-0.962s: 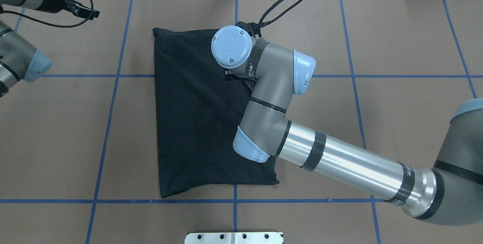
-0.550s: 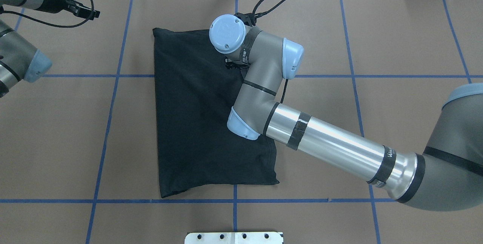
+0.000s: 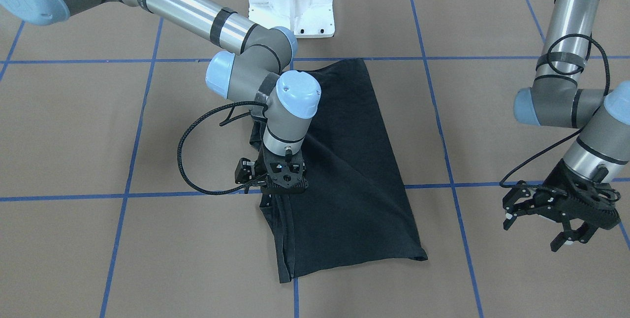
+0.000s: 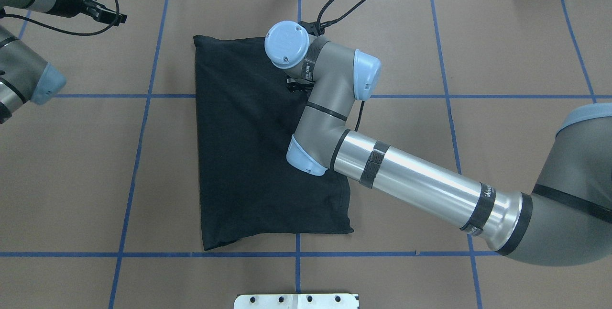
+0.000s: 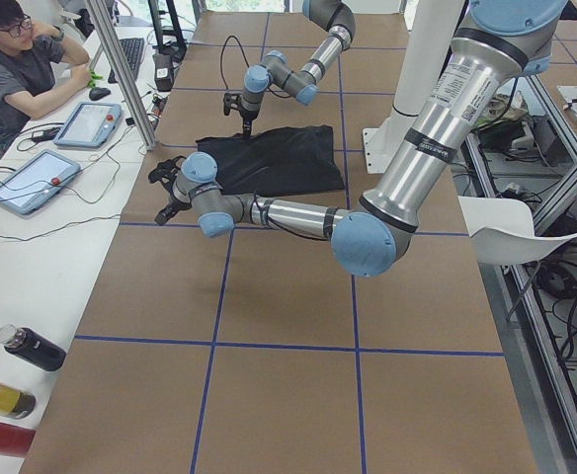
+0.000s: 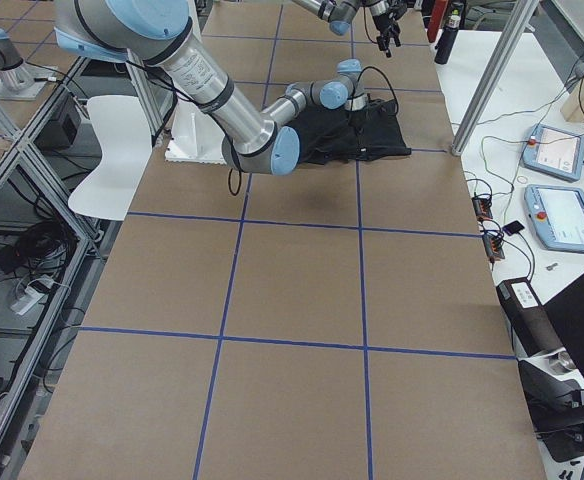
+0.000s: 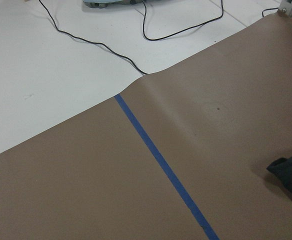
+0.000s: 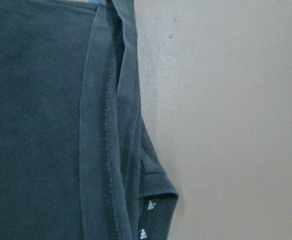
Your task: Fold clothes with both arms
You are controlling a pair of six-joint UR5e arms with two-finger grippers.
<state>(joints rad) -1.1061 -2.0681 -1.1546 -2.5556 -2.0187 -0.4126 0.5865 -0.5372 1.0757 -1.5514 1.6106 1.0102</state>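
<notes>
Black fabric: the T-shirt (image 3: pixel 354 170) lies at centre frame in the front-facing view. It is already doubled into a long tapering panel on the brown paper table cover (image 3: pixel 123 259), with small white printed marks visible near the edge. The right gripper (image 3: pixel 281 187) stands vertical on the panel's left long edge, where its wrist view shows stacked hems. Whether its fingers pinch cloth cannot be told. The left gripper (image 3: pixel 536 227), at lower right, has its fingers spread, holds nothing and is well apart from the garment. Judgement: a further fold is being prepared. The next move calls for a grip through all layers, with the left gripper brought in to share the edge.
</notes>
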